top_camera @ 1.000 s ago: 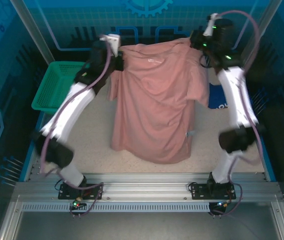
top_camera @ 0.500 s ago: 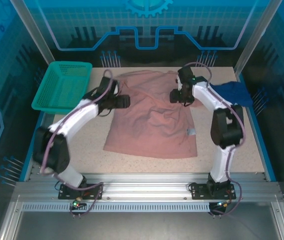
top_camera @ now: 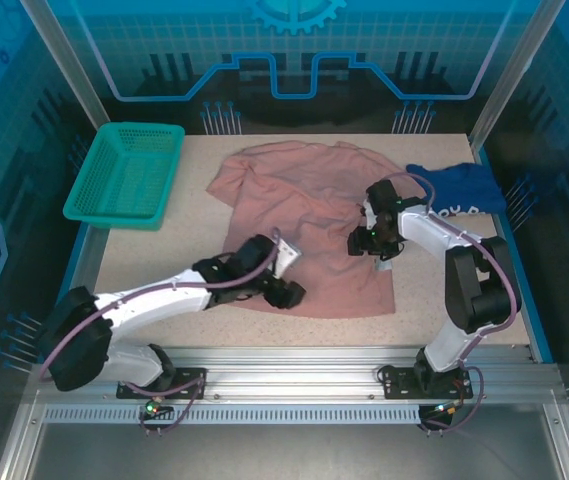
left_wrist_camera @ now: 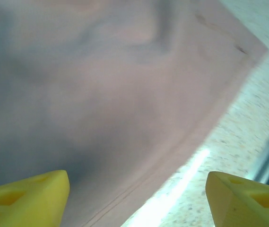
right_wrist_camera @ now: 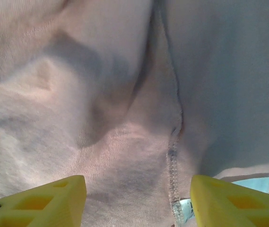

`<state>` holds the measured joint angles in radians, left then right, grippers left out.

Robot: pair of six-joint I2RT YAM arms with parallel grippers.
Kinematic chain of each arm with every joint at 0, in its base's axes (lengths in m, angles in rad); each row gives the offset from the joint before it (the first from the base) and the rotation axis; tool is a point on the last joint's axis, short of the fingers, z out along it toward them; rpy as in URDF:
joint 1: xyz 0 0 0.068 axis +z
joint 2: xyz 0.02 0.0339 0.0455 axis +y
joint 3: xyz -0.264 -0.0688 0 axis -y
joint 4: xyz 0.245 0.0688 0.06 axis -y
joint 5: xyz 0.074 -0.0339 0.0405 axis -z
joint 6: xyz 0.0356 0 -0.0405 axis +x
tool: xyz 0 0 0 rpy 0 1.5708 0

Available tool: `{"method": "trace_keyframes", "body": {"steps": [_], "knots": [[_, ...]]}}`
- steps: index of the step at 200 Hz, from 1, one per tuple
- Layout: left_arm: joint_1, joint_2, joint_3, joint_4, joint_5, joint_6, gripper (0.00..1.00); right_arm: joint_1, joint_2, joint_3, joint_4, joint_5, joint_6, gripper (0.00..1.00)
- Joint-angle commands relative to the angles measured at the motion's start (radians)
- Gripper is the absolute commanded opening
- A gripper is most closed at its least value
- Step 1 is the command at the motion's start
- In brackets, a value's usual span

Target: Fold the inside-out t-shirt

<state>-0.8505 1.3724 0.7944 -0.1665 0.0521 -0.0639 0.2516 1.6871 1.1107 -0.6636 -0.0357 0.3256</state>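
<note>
The t-shirt [top_camera: 304, 200] lies spread on the tabletop [top_camera: 154, 255]. It is flat toward the near end and rumpled toward the far end.

Its near hem [left_wrist_camera: 172, 156] runs diagonally just ahead of the left tool [top_camera: 286, 293], which stands wide with nothing gripped. The right tool [top_camera: 362, 243] sits over the shirt's right side, also wide and empty. The side seam [right_wrist_camera: 174, 142] runs straight away from this tool, and the white tag [right_wrist_camera: 181, 209] sits close to one of its fingers.

I judge the step in hand to be taking fresh holds for the first fold.

1. I bring the left tool down so the hem sits squarely between its fingers, then close on both layers.
2. I set the right tool across the seam rather than on loose cloth, since the seam gives a firmer hold.
3. I lift both tools together and level, so the fold line stays straight.

A hold on the top layer alone would probably drag the shirt into a heap. The blue shirt [top_camera: 459, 185] beyond the right tool and the green basket [top_camera: 124, 175] far beyond the left tool stay out of the path.
</note>
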Motion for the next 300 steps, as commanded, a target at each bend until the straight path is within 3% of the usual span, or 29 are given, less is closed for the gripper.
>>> {"method": "trace_keyframes", "body": {"steps": [1, 26, 78, 102, 140, 189, 219, 234, 249, 270, 300], "knots": [[-0.077, 0.105, 0.01, 0.075, 0.026, 0.27, 0.74, -0.015, -0.021, 0.015, -0.002, -0.052, 0.014, 0.6], [-0.139, 0.22, 0.042, 0.055, 0.005, 0.387, 0.7, -0.02, -0.034, 0.029, -0.011, -0.05, 0.009, 0.6], [-0.133, 0.413, 0.145, -0.008, -0.079, 0.417, 0.66, -0.021, -0.056, -0.001, 0.004, -0.055, 0.012, 0.61], [-0.128, 0.455, 0.156, -0.037, -0.066, 0.395, 0.51, -0.023, -0.078, -0.013, 0.001, -0.049, 0.01, 0.61], [-0.097, 0.462, 0.176, -0.06, -0.028, 0.355, 0.18, -0.026, -0.119, -0.008, -0.013, -0.051, 0.008, 0.61], [-0.041, 0.406, 0.223, -0.063, 0.124, 0.279, 0.01, -0.025, -0.163, -0.007, -0.043, -0.046, 0.001, 0.61], [0.034, 0.331, 0.255, -0.065, 0.227, 0.155, 0.0, -0.026, -0.228, -0.027, -0.054, -0.033, 0.004, 0.6], [0.104, 0.278, 0.253, -0.023, 0.283, -0.005, 0.0, -0.024, -0.326, -0.087, -0.004, -0.047, -0.008, 0.61], [0.174, 0.233, 0.24, 0.035, 0.341, -0.19, 0.0, -0.017, -0.459, -0.198, 0.121, -0.17, -0.038, 0.61], [0.228, 0.202, 0.248, 0.061, 0.393, -0.307, 0.0, 0.089, -0.59, -0.355, 0.303, -0.232, -0.057, 0.61], [0.267, 0.181, 0.332, -0.034, 0.39, -0.336, 0.0, 0.377, -0.662, -0.482, 0.48, -0.031, -0.175, 0.58]]}}
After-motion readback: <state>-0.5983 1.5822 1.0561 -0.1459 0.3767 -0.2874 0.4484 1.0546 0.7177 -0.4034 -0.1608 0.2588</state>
